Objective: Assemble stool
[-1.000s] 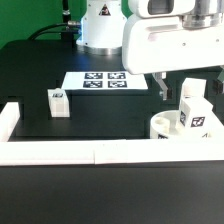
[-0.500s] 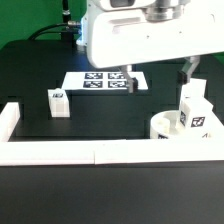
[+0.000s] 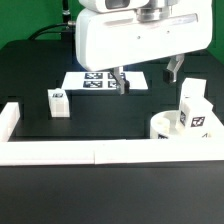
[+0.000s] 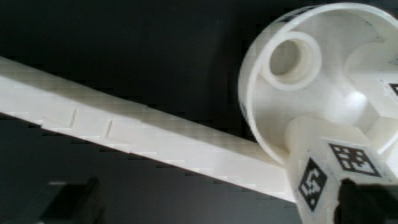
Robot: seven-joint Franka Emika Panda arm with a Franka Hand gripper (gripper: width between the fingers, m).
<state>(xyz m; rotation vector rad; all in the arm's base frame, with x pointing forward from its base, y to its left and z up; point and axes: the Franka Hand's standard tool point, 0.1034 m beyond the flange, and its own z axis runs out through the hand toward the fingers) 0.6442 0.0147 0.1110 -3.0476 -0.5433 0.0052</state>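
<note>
The fingers (image 3: 121, 82) are spread wide with nothing between them, hanging above the black table (image 3: 110, 115) close to the marker board (image 3: 95, 80). The round stool seat (image 3: 160, 127) lies at the exterior view's right, against the white border rail (image 3: 80, 152). A tagged leg block (image 3: 197, 121) stands upright on the seat. A second leg block (image 3: 193, 93) shows just behind it; whether the two touch I cannot tell. A third leg block (image 3: 57, 101) stands well apart, at the exterior view's left. The wrist view shows an open socket (image 4: 290, 60) in the seat.
</note>
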